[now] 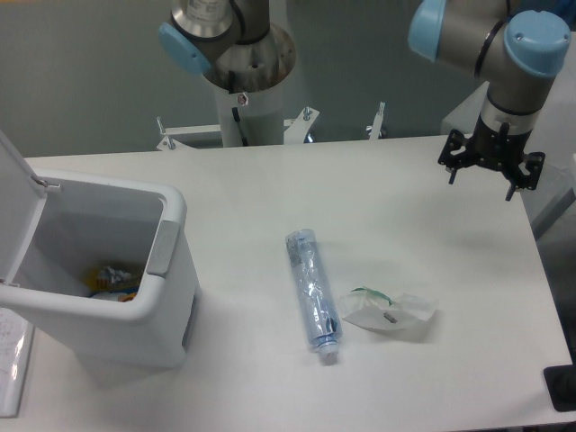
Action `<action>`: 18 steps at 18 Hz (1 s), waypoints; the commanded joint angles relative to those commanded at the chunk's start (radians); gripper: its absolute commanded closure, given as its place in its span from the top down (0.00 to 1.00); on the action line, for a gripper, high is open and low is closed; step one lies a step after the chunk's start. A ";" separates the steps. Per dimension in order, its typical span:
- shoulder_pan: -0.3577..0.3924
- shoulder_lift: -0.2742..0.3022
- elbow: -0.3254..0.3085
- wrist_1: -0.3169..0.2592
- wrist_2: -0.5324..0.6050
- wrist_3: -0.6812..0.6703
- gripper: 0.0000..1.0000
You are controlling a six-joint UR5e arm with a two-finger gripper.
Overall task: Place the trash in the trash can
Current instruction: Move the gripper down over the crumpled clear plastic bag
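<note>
A flattened clear bluish bottle lies lengthwise on the white table, its white cap toward the front edge. Just to its right rests a crumpled clear-white wrapper with a green bit. The white trash can stands at the front left with its hinged lid swung open to the left and a grey strip on its rim. My gripper hangs at the far right, well above and behind the trash, its fingers spread open with nothing between them.
Some colourful scraps lie inside the bin. The arm's base column stands at the back centre. The table's right edge runs close under the gripper, and a dark object sits off the front right corner.
</note>
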 joint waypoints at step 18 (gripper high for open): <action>-0.054 -0.020 -0.052 0.040 -0.020 -0.017 1.00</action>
